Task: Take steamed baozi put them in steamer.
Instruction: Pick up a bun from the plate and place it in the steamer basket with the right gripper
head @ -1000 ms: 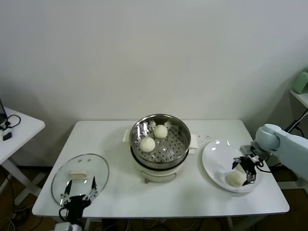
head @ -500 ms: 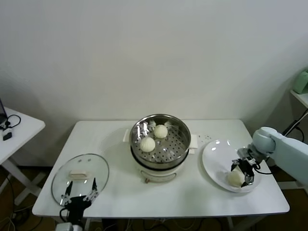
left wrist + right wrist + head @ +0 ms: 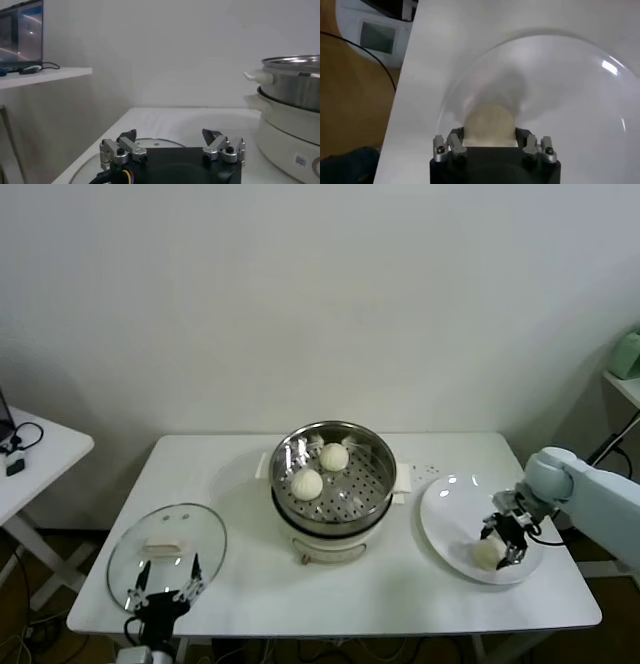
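The shiny steel steamer (image 3: 335, 506) stands mid-table on its cream cooker base, its side (image 3: 295, 80) showing in the left wrist view. Two off-white baozi (image 3: 307, 483) (image 3: 334, 456) lie inside it. On the white plate (image 3: 455, 509) at the right, my right gripper (image 3: 499, 544) is shut on a third baozi (image 3: 486, 554), whose round top (image 3: 489, 122) fills the space between the jaws in the right wrist view. My left gripper (image 3: 160, 584) rests open at the table's front left, over the glass lid (image 3: 165, 546), holding nothing.
A second white table (image 3: 40, 459) with cables stands to the left; its top with a screen (image 3: 22, 30) shows in the left wrist view. A green object (image 3: 627, 354) sits on a shelf at the far right. Bare tabletop (image 3: 400, 604) lies in front of the cooker.
My right gripper came down over the baozi on the plate and closed on it. The left arm and the two baozi in the steamer have not moved.
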### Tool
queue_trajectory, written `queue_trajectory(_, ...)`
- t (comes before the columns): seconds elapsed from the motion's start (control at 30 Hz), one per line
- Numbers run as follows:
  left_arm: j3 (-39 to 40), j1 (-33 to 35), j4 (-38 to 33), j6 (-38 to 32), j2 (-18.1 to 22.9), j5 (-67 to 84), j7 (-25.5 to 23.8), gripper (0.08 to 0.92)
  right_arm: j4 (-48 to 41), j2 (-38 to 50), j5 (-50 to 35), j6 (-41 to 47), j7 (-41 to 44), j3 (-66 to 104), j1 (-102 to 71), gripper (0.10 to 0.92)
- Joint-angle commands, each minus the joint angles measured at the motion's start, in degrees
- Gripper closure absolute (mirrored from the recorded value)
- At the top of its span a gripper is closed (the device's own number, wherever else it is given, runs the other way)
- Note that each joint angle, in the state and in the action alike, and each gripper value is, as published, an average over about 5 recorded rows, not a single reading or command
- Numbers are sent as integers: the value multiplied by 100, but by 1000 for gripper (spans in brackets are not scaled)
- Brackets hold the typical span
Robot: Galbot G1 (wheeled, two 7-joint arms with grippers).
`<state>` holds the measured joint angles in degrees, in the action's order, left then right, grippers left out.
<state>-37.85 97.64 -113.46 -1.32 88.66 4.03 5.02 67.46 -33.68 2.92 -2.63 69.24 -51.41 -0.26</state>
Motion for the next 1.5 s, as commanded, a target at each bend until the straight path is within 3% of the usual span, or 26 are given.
queue_trajectory(0.03,6,-6,-9,6,-34,-5,10,177,360,61,-278,-232,191,-396,1246,355)
queue_trajectory(0.17,38,-3,-30,19,-57,-46,-3,177,790,-87,-227,-646,420,-1098,2670,355)
queue_trajectory(0.47,174,-4,-61,45,-38,-180,-8,177,1402,-1032,952,-1980,593,-1421,4292,355)
queue_trajectory(0.83,206,94,-111,108,-39,-226,9,177,2606,-2191,1765,-2477,453,-1236,3638,356)
queue_trajectory(1.1,179,168,-187,143,-63,-229,14,177,2382,-2937,2309,-2849,388,-1303,2934,355)
queue_trajectory(1.5,196,317,-99,70,-39,-232,-4,177,2178,-3142,2699,-3170,345,-1534,2391,355)
